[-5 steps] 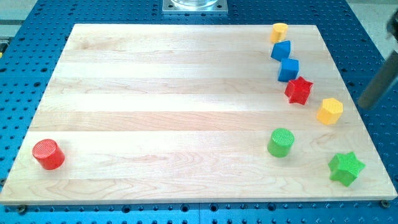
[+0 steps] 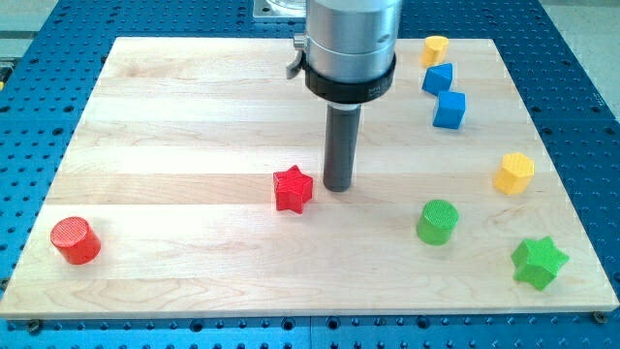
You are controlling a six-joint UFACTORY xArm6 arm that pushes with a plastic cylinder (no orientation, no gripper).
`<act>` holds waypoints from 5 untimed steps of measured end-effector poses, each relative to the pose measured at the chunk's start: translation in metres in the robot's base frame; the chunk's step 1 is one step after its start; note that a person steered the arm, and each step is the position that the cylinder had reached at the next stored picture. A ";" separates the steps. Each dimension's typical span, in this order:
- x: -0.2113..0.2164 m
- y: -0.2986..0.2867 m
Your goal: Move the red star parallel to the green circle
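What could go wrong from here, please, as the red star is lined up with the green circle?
1. My tip sits just right of the red star; pushing on would carry the star further left, away from the green circle.
2. The star lies above the circle's row; an off-centre push on its points may spin it instead of sliding it.

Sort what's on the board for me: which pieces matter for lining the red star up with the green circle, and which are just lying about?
In the job:
red star, mid-board
green circle, toward the view's right
my tip, just to the view's right of the red star

Lying about:
red cylinder
green star
yellow hexagon block
two blue blocks
small yellow block
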State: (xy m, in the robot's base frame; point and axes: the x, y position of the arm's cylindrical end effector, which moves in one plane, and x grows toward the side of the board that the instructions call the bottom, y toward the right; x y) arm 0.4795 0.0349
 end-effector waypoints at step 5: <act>0.062 -0.122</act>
State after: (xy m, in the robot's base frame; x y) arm 0.5415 -0.0870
